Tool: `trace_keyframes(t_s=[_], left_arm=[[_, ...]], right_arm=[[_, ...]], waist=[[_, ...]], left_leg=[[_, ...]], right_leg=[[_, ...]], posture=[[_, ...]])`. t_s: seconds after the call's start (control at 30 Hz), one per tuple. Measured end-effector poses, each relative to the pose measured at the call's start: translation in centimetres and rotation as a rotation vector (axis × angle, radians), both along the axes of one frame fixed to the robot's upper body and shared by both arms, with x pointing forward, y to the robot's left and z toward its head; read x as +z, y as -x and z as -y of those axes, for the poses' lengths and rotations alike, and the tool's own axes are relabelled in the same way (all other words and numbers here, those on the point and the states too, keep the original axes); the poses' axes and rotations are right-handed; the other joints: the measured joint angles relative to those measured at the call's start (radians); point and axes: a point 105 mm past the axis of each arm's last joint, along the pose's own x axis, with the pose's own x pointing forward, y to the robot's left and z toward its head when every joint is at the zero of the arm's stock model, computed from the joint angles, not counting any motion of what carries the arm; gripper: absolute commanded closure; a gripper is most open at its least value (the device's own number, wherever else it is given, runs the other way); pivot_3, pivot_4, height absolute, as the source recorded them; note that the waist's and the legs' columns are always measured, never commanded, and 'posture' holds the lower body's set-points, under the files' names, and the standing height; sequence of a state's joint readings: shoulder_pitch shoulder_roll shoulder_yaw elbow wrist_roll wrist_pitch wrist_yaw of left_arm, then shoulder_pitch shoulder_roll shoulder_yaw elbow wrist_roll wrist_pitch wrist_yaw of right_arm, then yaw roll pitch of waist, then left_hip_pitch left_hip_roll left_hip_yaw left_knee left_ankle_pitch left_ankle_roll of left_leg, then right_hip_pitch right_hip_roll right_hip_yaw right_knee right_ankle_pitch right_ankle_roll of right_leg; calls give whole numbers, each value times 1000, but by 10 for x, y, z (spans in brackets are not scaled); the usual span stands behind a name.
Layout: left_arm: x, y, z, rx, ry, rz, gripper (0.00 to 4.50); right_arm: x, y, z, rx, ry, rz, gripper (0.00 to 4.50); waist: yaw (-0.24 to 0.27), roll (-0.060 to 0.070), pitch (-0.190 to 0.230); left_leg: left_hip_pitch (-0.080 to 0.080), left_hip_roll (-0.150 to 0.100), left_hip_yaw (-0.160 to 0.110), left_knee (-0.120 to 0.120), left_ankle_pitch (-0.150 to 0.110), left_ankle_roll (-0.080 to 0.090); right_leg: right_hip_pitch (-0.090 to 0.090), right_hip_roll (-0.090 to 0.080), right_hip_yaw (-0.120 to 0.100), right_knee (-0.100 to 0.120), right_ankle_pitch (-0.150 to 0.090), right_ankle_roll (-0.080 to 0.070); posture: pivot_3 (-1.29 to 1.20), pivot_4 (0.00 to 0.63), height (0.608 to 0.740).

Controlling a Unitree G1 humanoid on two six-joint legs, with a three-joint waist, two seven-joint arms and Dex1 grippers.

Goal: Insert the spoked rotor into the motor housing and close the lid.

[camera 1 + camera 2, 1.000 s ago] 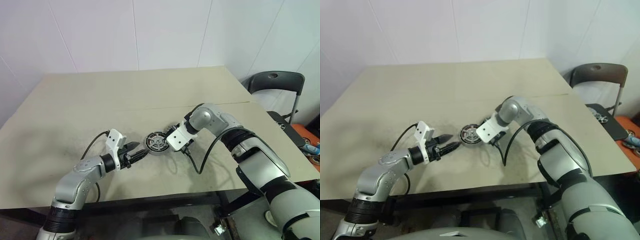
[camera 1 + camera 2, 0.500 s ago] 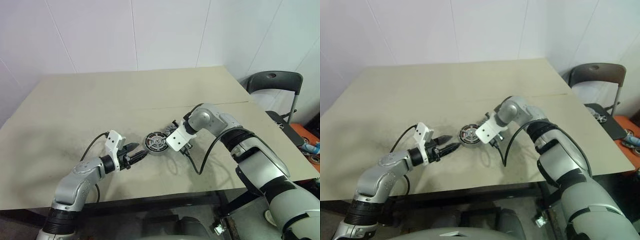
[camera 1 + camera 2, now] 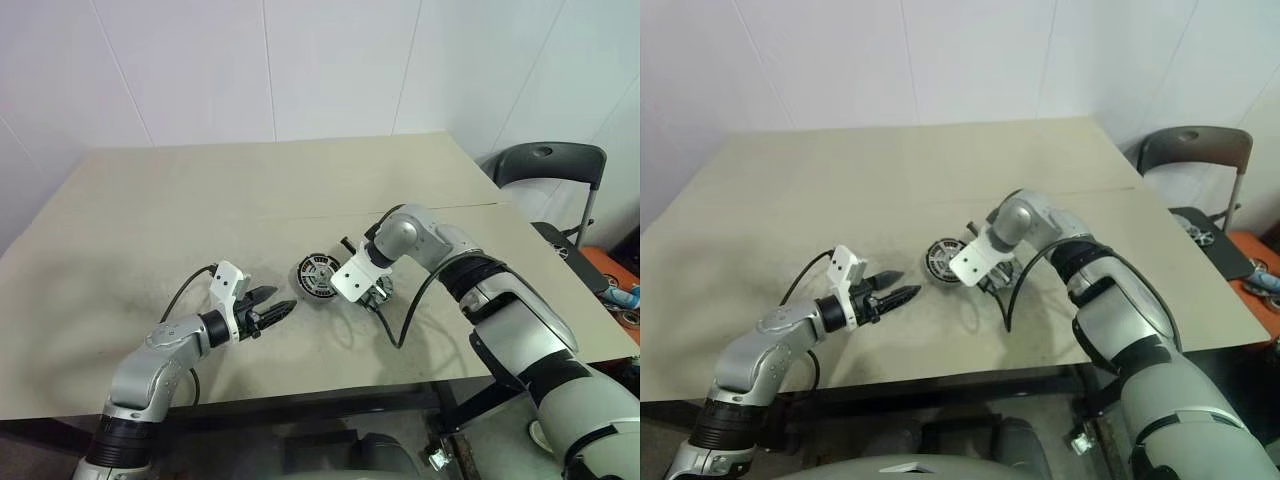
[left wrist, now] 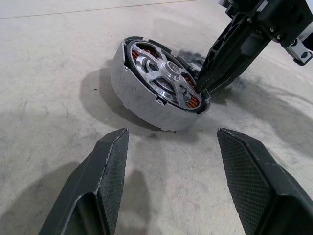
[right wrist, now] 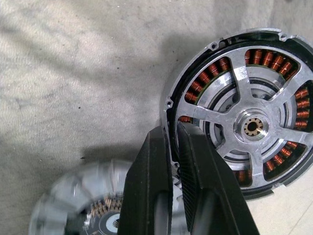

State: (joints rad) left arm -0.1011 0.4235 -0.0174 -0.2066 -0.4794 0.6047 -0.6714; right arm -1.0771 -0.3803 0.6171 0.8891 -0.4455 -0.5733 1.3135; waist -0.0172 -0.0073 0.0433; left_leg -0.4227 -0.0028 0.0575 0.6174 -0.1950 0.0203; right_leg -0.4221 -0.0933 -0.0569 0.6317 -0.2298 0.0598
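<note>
Nearest: left gripper, fingers spread wide, empty, aimed across the table at the motor.

Just beyond, apart from those fingers: motor housing, tipped up on its lower edge, open face turned up and toward the right gripper, axle line slanted rather than upright. Inside the copper coils, apparently seated already: spoked rotor, hub centred.

At the housing's far rim: right gripper, pointing steeply down, fingers narrowed to a pinch on that rim. Clearly the nearer arm, already gripping the housing.

Beside and under the right gripper: a ribbed grey round piece, probably the lid, partly hidden.

Likely next: set the housing flat, then fetch the lid from the right gripper's side.

No brand, label or lettering legible anywhere.
</note>
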Motion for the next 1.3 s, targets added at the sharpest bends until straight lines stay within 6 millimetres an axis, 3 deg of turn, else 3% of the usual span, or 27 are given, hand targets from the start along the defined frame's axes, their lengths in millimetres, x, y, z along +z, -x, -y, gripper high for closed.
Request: trace_keyframes(t_s=[0.2, 0.43, 0.6, 0.8, 0.97, 1.17, 1.3], left_arm=[[-4, -2, -3, 10, -8, -12, 1430], [-4, -6, -1, 11, -3, -10, 1430], [-4, -7, -1, 11, -6, -8, 1430], [-5, -6, -1, 11, -6, -11, 1430], [-5, -6, -1, 10, -8, -12, 1430], [6, -15, -1, 13, 12, 10, 1430], [15, -21, -7, 29, 50, -1, 1430]], right_arm=[[6, 9, 10, -27, 62, -105, 4491], [4, 10, 8, -6, 50, -86, 4491], [3, 11, 6, 61, 35, -19, 2952], [7, 12, 6, 55, 32, -28, 2952], [33, 15, 5, 53, -54, -8, 2952], [77, 12, 4, -238, -393, -116, 2952], [81, 2, 29, -627, -674, -286, 2952]], waist=[[5, 0, 0], [4, 0, 0], [2, 0, 0], [2, 0, 0], [6, 0, 0], [6, -1, 0], [10, -1, 0]], left_leg=[[-2, -1, 0, 0, 0, 0], [-2, -1, 0, 0, 0, 0], [-2, -1, 0, 0, 0, 0], [-2, -1, 0, 0, 0, 0], [-3, -1, 0, 0, 0, 0], [-2, 0, -2, 0, 0, 0], [-3, -1, -1, 0, 0, 0]], right_leg=[[-1, -1, 0, -1, 0, 0], [-2, -1, 0, 0, 0, 0], [-2, -1, 0, 0, 0, 0], [-2, -1, 0, 0, 0, 0], [-2, -2, 0, -1, 0, 0], [-2, -2, 0, -1, 0, 0], [-2, -3, -1, -1, 0, 0]], posture=[[0, 0, 740], [0, 0, 740], [0, 0, 740], [0, 0, 740], [0, 0, 740], [0, 0, 740], [0, 0, 740]])
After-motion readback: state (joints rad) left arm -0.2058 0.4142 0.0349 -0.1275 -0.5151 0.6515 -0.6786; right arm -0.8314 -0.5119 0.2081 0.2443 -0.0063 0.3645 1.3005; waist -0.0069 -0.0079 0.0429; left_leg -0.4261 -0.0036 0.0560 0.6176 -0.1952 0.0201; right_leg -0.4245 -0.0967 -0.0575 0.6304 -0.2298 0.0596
